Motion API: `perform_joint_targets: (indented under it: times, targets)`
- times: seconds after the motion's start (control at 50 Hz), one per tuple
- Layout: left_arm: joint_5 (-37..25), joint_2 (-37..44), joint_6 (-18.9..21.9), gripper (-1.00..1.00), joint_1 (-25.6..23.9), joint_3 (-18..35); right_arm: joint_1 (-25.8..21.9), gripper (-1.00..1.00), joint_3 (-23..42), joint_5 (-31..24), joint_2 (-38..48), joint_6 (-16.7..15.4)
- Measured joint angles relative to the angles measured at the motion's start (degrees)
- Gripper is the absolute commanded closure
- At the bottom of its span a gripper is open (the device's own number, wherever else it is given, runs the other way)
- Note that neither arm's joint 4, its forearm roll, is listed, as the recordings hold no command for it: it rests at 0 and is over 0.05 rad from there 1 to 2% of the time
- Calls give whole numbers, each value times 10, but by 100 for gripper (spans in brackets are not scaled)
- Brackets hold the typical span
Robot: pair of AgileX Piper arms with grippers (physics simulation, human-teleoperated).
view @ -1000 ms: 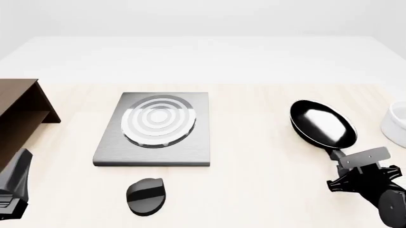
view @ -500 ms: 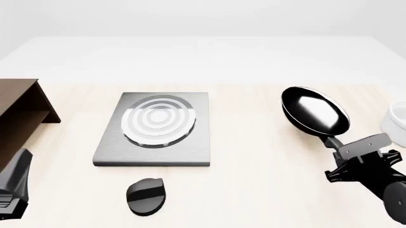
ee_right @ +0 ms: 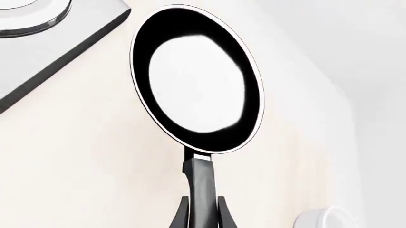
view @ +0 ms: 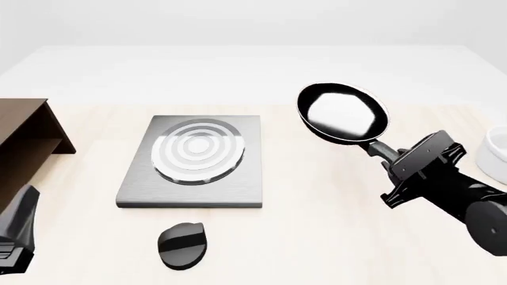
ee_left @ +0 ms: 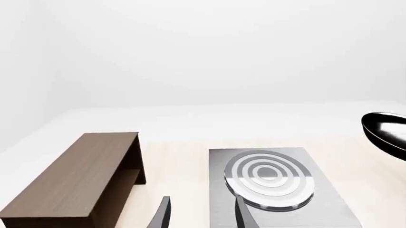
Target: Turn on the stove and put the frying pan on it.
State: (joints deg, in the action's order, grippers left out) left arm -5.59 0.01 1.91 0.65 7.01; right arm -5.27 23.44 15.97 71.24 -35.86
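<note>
- We are finding the fingers (ee_right: 223,213) of the right gripper (ee_right: 203,216) clamped on the long black handle of the frying pan (view: 342,113), one finger on each side of it in the right wrist view.
- We are seeing the pan raised clear of the table (view: 317,225), to the right of the stove (view: 194,161) and apart from it, its bowl pointing away from the gripper and its glossy inside showing a bright reflection.
- We are noting the fingers of the left gripper (ee_left: 199,213) standing apart with nothing between them, as the left wrist view shows; in the front view only part of that arm is showing at the lower left corner.
- We are recording the stove lying flat on the table, silver rings upward, with the black oval knob (view: 182,244) sitting separately just in front of it.
- We are observing a brown wooden shelf (view: 24,148) at the left edge and a white bowl (view: 495,151) at the right edge, just beyond the right arm.
</note>
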Motion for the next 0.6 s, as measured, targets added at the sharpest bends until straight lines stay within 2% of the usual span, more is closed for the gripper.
perform_joint_targets:
  times: [0.32, 0.6]
  targets:
    - [2, 0, -4, -100, 2, -3, -125, 100, 108, -27, 58, -50]
    - [8, 0, -9, -100, 4, -8, -225, 100, 224, -31, 166, -74]
